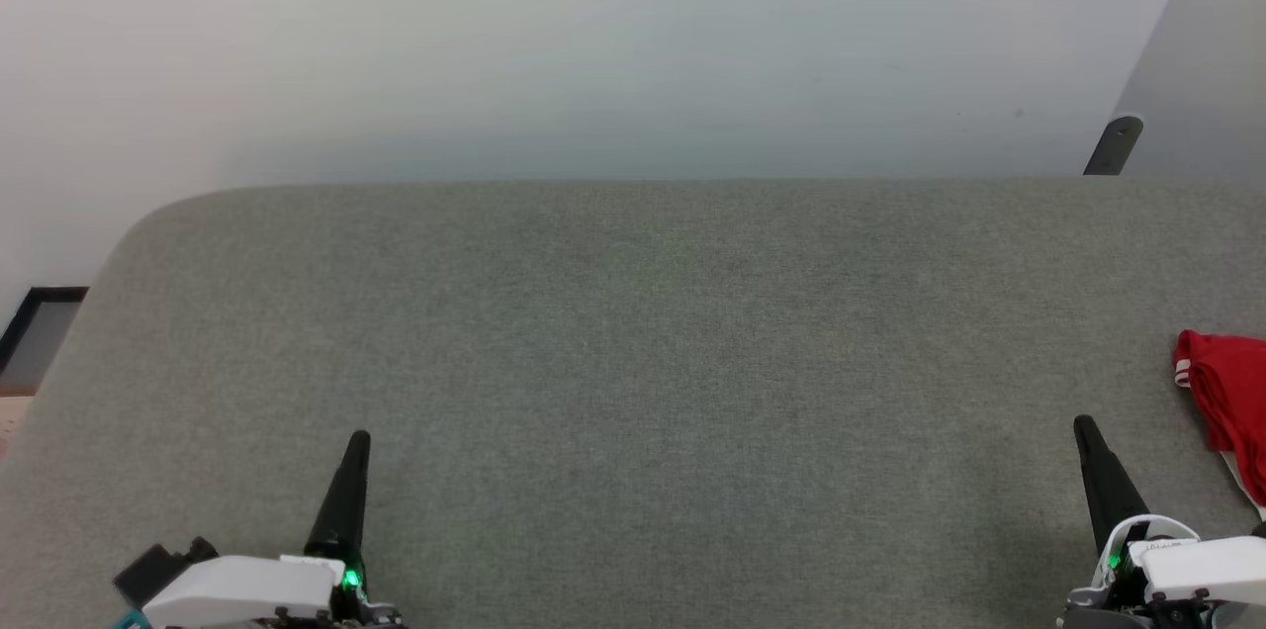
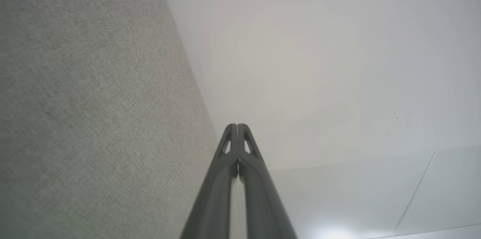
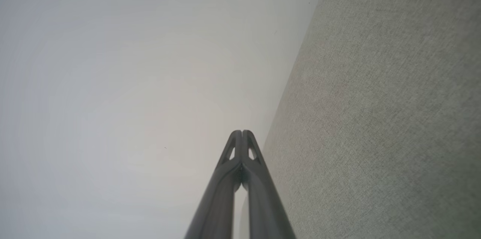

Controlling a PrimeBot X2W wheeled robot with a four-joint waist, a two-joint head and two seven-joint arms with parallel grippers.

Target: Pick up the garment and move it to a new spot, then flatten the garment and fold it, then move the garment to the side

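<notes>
Garment: red cloth with a strip of white trim is lying bunched in folds at the far right of the grey surface, running out past the head view's right edge; no print is showing.
Garment and claws: the bunch is lying just beside the right claw, on its outer side, with nothing touching it, and is sitting well apart from the left claw.
Left claw: it is sitting at the lower left of the head view, its dark fingers pressing together into one point, gripping nothing and pointing away from the robot over bare fabric.
Left wrist view: the two fingers are meeting at their tips, with the woven fabric running down the left side and pale wall lying to the right.
Right claw: it is sitting at the lower right of the head view, its fingers likewise pressing together and carrying nothing.
Right wrist view: the fingers are touching at the tips, with the fabric running down the right side.
Surface: it is showing a rounded far left corner.
Wall: it is standing pale beyond the far edge.
Dark post: it is standing just past the far right edge.
</notes>
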